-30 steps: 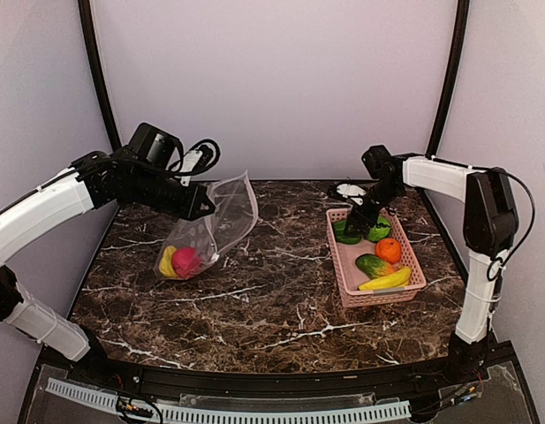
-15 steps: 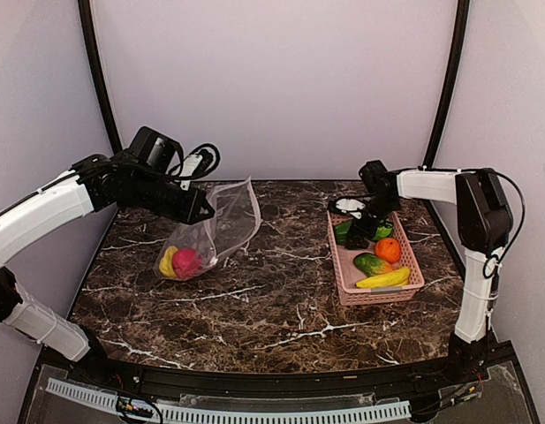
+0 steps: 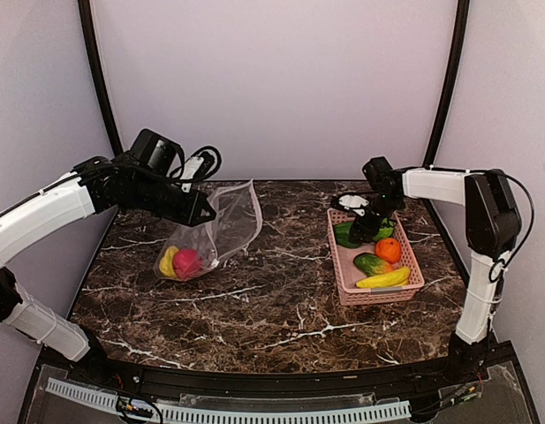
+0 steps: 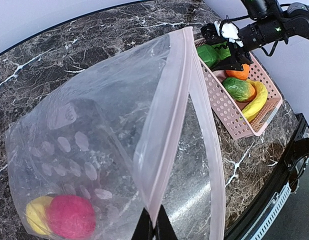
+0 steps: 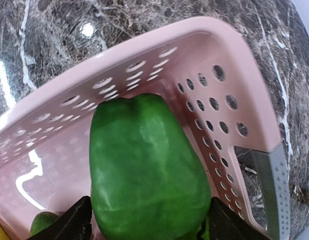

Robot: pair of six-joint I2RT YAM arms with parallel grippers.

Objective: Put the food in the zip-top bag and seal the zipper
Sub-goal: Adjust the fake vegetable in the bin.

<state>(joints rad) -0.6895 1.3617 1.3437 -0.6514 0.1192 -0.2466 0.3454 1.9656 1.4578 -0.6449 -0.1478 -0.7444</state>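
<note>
now l gripper (image 4: 150, 223) pinching zip-top bag (image 4: 101, 150), r gripper (image 5: 146, 220) straddling green pepper (image 5: 144, 165)

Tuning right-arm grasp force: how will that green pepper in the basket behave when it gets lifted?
Probably slippery: the green pepper looks glossy and smooth, with highlights on its skin. Its rounded, tapering sides may let it squirt out of the right tool, whose fingers straddle it. Likely light and rigid, since it looks like molded plastic, though the pictures cannot confirm weight.

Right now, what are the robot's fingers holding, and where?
Left fingers pinch the zip-top bag by its zipper edge. Right fingers straddle the green pepper; grip unclear.
</note>
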